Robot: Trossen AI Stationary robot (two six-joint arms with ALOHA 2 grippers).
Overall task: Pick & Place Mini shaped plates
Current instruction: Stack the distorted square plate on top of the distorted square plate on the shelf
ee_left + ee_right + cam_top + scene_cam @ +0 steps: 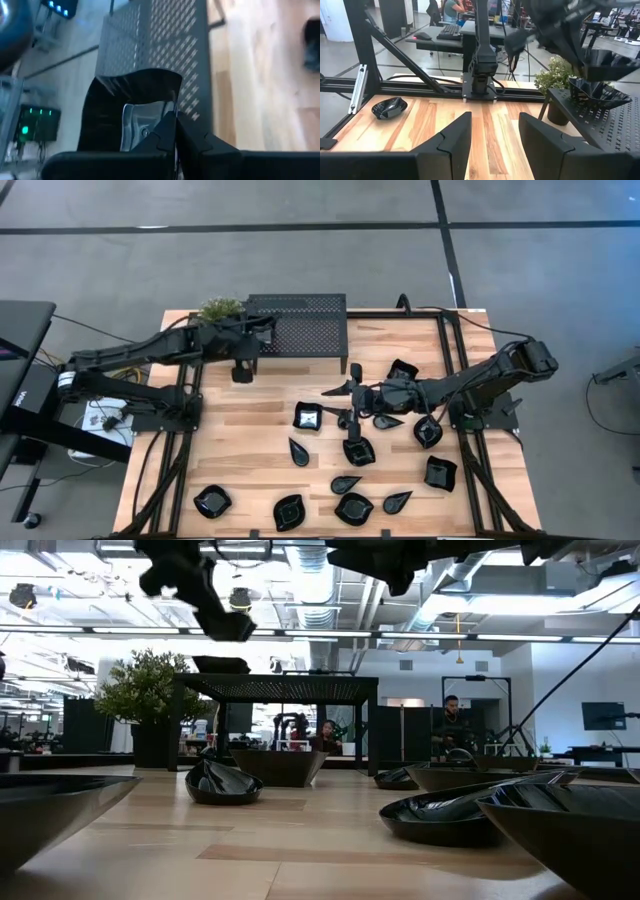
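Mini shaped plates [353, 509]: most lie scattered over the table's [250, 450] near and right parts. Right gripper [352, 402]: mid-table above them, fingers spread, empty. Left gripper [243, 366]: clamped on one plate [131, 111] at the perforated stand's [310, 325] front edge, likely for placing there.

Both arms are dark, nearly black, built of chunky jointed links. The left arm [150, 350] carries a white band with dark lettering near its elbow, beyond the left edge of the tabletop [250, 450]. Black cables trail from the right arm [480, 380] over the tabletop's far right corner. The right end effector [495, 135] has two broad, matte black fingers with stepped, angular edges.
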